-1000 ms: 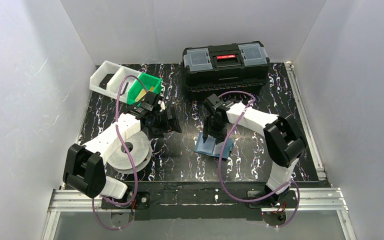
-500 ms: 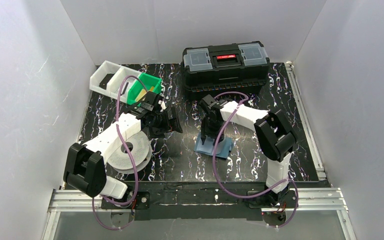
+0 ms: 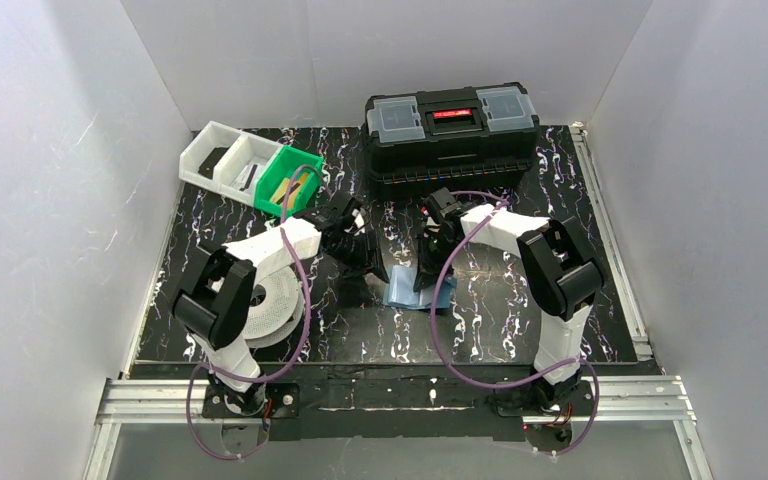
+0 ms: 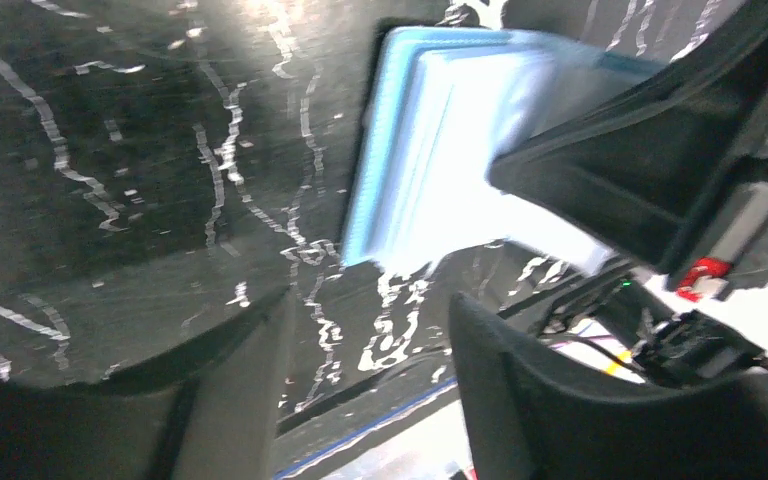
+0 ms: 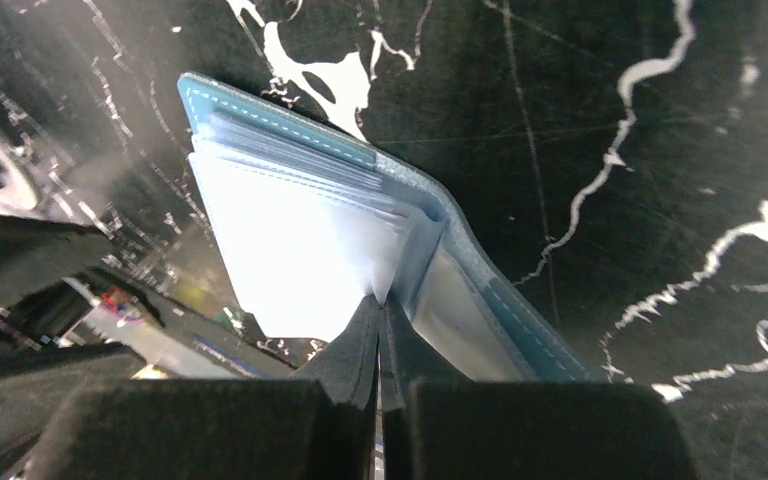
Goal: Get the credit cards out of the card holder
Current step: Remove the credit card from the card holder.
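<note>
Centre of the top view: a blue card holder (image 3: 405, 293) lies open on the black marbled table (image 3: 585, 215), its edge stitched and its pale inner sleeves fanned. The right gripper (image 5: 380, 322) has closed tips pressing the holder's inner fold. Just left, the left gripper (image 4: 360, 330) is parted and empty.

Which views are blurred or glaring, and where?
Left wrist view: motion blur smears the card holder and the white veins of the table. Right wrist view: the holder's pale sleeves glare to white; the right gripper looks soft. Top view: sharp, evenly lit.
</note>
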Available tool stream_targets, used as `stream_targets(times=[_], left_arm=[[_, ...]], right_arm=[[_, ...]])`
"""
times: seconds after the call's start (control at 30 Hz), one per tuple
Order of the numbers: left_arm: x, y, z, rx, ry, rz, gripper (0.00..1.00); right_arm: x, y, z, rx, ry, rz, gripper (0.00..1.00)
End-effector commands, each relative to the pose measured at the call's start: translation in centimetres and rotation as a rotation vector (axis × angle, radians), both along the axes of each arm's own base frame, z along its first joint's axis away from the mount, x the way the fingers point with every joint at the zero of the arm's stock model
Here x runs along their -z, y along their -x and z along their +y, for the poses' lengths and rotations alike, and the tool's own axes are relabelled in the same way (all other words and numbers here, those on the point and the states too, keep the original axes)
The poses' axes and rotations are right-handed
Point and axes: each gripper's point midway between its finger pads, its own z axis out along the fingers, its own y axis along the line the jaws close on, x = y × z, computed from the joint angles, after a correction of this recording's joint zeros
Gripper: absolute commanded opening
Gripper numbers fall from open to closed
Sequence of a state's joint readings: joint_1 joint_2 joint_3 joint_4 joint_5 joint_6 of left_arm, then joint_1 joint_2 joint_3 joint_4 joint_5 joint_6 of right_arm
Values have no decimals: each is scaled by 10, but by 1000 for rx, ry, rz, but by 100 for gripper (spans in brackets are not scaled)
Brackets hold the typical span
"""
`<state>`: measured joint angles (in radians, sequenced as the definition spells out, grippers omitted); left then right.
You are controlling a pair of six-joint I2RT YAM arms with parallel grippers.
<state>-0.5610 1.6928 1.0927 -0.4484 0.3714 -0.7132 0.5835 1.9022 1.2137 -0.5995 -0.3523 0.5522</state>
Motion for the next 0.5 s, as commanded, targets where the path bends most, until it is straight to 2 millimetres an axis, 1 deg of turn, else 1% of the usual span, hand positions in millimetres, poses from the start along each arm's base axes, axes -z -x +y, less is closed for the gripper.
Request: stream_targets(times=[0.0,0.13,0.23,0.47], left_arm=[[-24,-11,-32,36,112,-20,48],[-22,-9,-44,59,138,-8,41],[-22,-8,-50,71,150,-9,38],[-9,-3,-54,98,133,11,32]], right_arm=[[14,13,6,-26,-87,47,1],[15,11,2,-18,-89,47,1],[15,10,1,-14,-89,48,1],[17,9,0,-6,-85,55,1]])
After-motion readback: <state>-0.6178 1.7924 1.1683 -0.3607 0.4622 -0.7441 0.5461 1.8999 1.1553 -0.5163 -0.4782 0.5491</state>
